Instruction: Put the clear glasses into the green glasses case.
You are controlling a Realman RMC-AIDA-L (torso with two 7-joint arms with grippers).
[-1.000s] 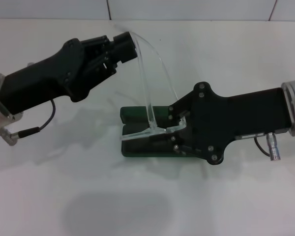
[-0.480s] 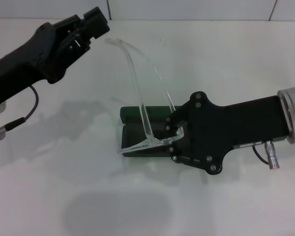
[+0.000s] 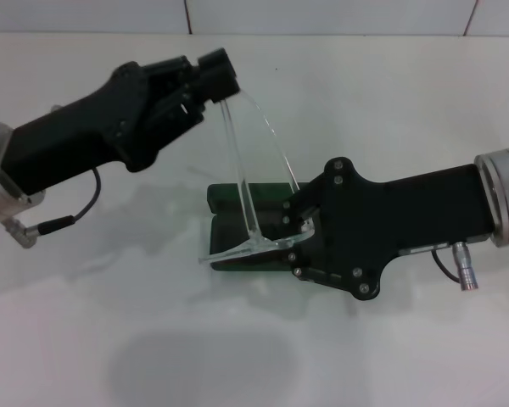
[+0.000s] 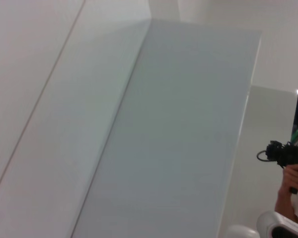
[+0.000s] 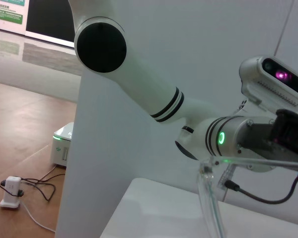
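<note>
White tabletop fills the head view, with pale wall panels along its far edge. Near the middle lies the green glasses case, lid open, partly covered by the right arm. The right gripper reaches in from the right, high over the case, and its fingers pinch the front frame of the clear glasses at the hinge end. The frame hangs slanted above the case's near half, its free end jutting past the case's left side. One clear temple arm stands up from the frame and curves away to the far left, where its tip meets the left gripper. That gripper hangs high above the table, beyond the case; whether its fingers clasp the tip cannot be told.
</note>
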